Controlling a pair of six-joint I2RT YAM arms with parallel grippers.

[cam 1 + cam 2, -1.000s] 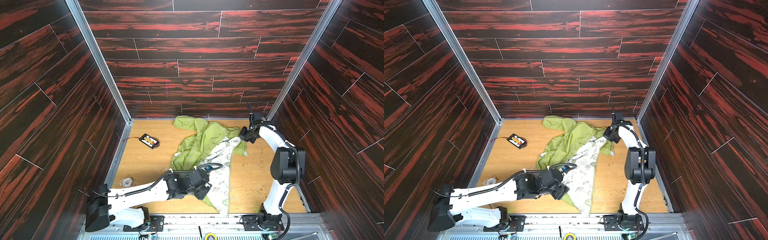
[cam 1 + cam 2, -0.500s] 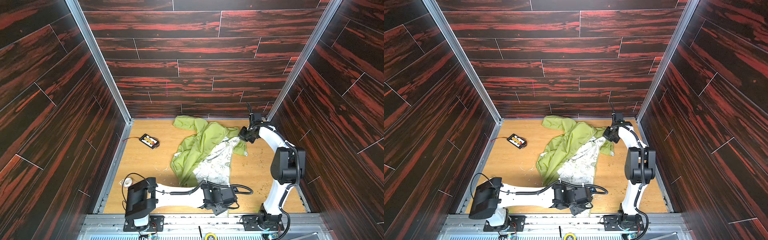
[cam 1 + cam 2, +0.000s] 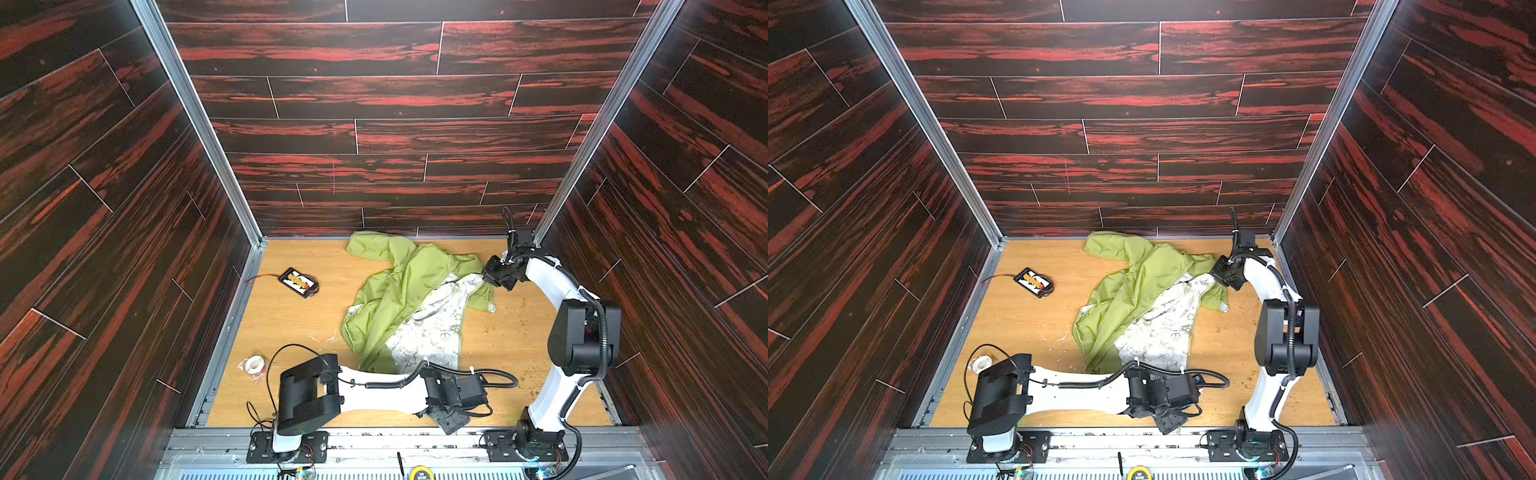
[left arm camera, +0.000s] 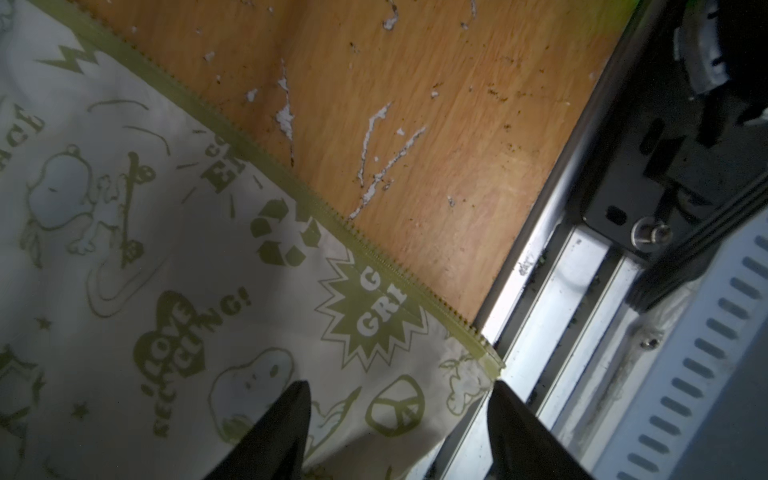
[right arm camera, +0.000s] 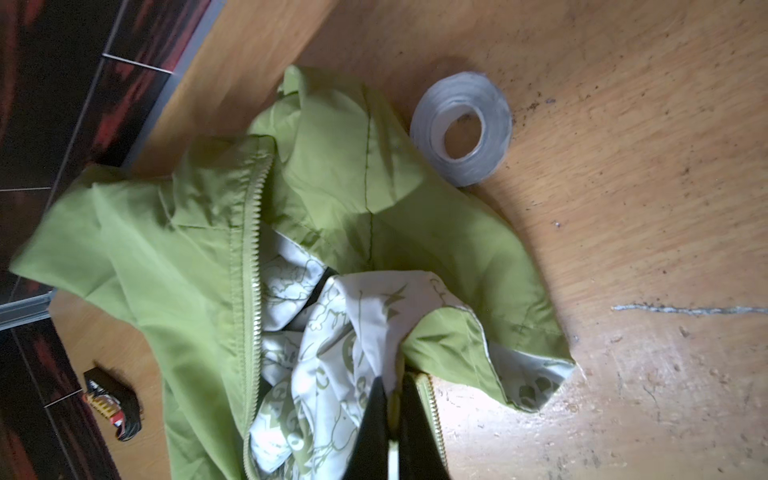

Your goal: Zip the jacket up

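1. We see the jacket [image 3: 395,291] lying open and crumpled on the wooden table [image 3: 291,332], from the centre toward 1 o'clock, with its white printed lining upward.
2. The right gripper [image 5: 392,386], at the jacket's 2 o'clock edge, is pressed together, pinching the cloth edge beside the zipper [image 5: 434,415].
3. The left gripper [image 4: 399,386], at the jacket's 6 o'clock hem, stands spread over the lining corner where the zipper ends. We cannot tell whether it touches the cloth.
4. A tape roll [image 5: 494,124] lies just beside the green cloth.

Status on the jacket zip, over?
Left pincer open at bottom corner of thin lime-green jacket. Right pincer shut on its upper front edge. Zipper undone. Grey tape roll beside collar.
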